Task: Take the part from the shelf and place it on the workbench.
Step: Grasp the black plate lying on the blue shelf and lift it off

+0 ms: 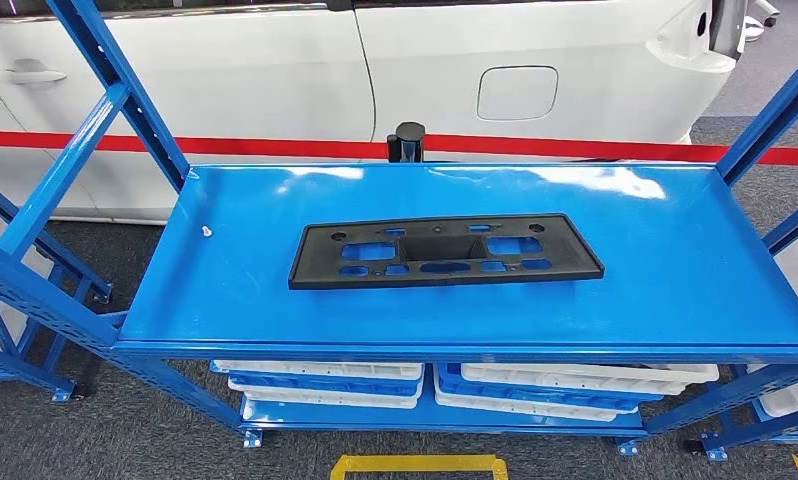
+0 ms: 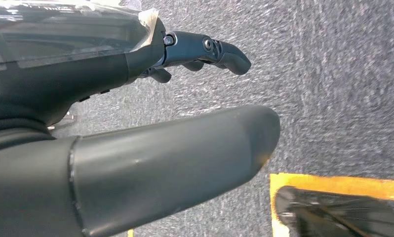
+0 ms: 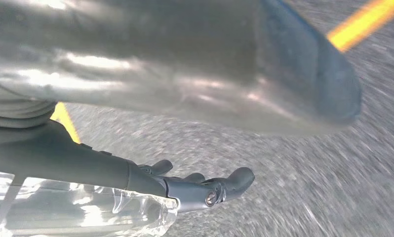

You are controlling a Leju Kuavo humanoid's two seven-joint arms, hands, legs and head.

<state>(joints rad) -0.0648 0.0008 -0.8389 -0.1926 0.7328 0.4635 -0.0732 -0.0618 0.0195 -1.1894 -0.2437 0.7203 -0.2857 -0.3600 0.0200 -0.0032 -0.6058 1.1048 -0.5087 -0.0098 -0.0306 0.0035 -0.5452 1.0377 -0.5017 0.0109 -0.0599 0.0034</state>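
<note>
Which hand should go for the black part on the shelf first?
Neither has a clear edge: the black part lies centred on the blue shelf, while the left hand and right hand both hang open over the floor.

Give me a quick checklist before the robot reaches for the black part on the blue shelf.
1. Black plastic part lies flat on the blue shelf top: ok.
2. Nothing lies on the part: ok.
3. Small white bit on the shelf top sits apart from the part: ok.
4. Left robot hand holds nothing, fingers apart, over grey carpet: ok.
5. Right robot hand holds nothing, over grey carpet: ok.
6. Workbench location: cannot tell.
</note>
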